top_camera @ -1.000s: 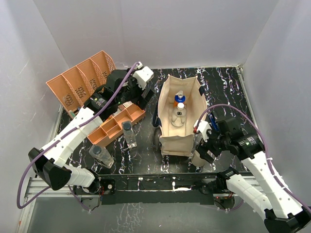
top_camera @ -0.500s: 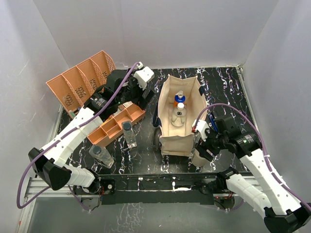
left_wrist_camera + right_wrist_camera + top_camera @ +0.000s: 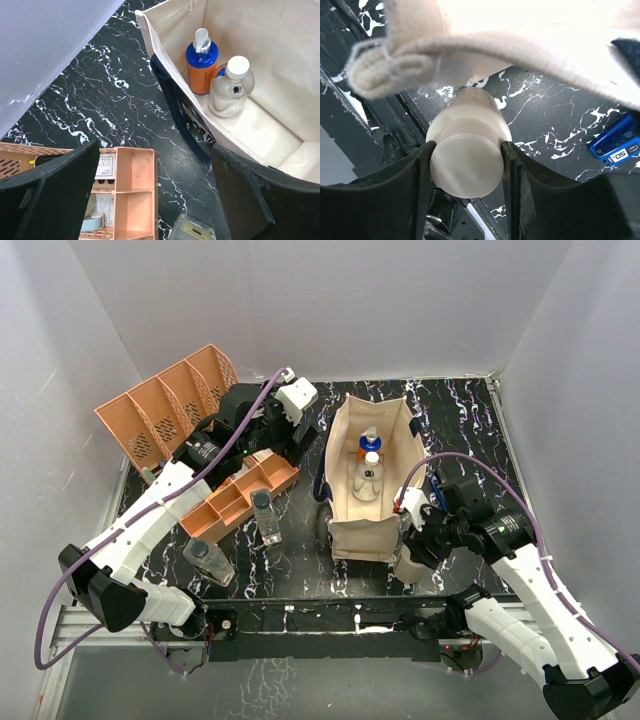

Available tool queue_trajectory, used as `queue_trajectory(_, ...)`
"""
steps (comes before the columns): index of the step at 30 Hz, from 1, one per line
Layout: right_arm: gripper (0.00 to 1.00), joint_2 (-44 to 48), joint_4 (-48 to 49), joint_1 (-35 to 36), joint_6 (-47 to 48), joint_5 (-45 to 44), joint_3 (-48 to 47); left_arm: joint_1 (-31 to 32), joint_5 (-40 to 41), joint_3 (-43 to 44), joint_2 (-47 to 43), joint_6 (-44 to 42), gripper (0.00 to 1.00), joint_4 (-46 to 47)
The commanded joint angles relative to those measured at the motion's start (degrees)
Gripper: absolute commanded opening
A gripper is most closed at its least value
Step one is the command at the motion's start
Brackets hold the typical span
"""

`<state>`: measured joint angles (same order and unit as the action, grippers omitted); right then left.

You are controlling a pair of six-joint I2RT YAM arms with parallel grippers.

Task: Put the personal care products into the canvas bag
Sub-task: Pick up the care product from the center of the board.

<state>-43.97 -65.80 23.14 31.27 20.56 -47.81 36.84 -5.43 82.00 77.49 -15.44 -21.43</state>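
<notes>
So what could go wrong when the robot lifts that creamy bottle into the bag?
The cream bottle, pinched in the right gripper, sits low beside the canvas bag, close to its floppy corner. On the way up it might snag the cloth and tip the bag. Also, an orange pump bottle and a clear bottle already stand inside, so a careless drop could knock them over.

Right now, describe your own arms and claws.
The left arm and the right arm have white tubular links joined by black joints. A purple cable loops along each. The left claw and the right claw each have two broad matte black fingers.
</notes>
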Motion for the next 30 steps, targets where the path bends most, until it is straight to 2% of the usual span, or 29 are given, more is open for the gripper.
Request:
queue_trajectory(1, 0.08, 1.7, 2.7, -0.2, -1.8, -1.6, -3.9, -0.4, -2.1, 0.4, -1.2, -1.3, 0.91, 0.5)
queue_trajectory(8, 0.08, 5.7, -1.0, -0.2, -4.8, -4.3, -10.4, -0.4, -7.0, -0.3, -1.1, -2.5, 0.91, -0.1)
queue_trajectory(12, 0.08, 5.1, -3.8, -0.2, -6.5, -5.9, -18.3, -0.4, -7.2, -0.3, -1.0, -2.7, 0.91, -0.4)
queue_trajectory(24, 0.08, -6.8, -7.4, -0.3, -8.9, -7.6, -47.5, -0.4, -8.3, -1.3, 0.3, -3.4, 0.9, -0.1)
queue_trajectory(30, 0.08, -13.5, -6.2, -0.3, -12.8, -7.2, -60.3, -0.4, -9.6, -2.8, -0.3, -4.2, 0.89, -0.8)
